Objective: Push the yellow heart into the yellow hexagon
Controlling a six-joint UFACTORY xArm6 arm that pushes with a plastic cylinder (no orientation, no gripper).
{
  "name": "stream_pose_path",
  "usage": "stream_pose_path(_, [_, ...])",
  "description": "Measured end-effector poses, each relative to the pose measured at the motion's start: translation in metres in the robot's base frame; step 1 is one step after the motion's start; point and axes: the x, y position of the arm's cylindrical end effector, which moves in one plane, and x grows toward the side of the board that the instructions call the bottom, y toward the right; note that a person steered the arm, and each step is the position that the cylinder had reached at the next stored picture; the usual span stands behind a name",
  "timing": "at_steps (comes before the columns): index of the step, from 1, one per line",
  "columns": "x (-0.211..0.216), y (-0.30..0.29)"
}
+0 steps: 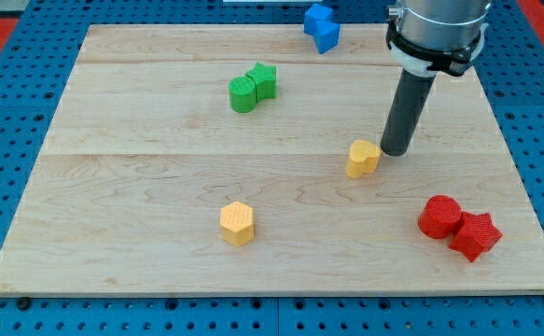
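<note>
Blue pegboard surrounds a pale wooden board [160,187] made of long planks, and that board carries all the blocks in view. I have no jaws to spread or press together: my arm ends in a straight dark rod, so nothing is pinched.

My tip [395,152] sits on the wood in the right half of the view, just beside the yellow heart [364,159], at the heart's upper right. The two look as if they touch or nearly touch, though I cannot tell which from this angle. The rod rises straight up from there to the grey collar at the view's top.

The yellow hexagon [237,223] lies well apart from the heart, down and to the view's left of it, with bare wood between them. So the heart stands between my tip and the hexagon, roughly on a slanting line.

Near the view's top left of centre, a green cylinder and a green star rest side by side on the board. A blue block [322,27] sits at the board's top edge, left of my rod. At the lower right, a red cylinder [439,217] and a red star [476,235] stand touching each other.
</note>
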Motion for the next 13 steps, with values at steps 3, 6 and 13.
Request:
stream_pose_path(3, [0.078, -0.1])
stream_pose_path(6, [0.058, -0.142])
stream_pose_path(13, [0.032, -0.163])
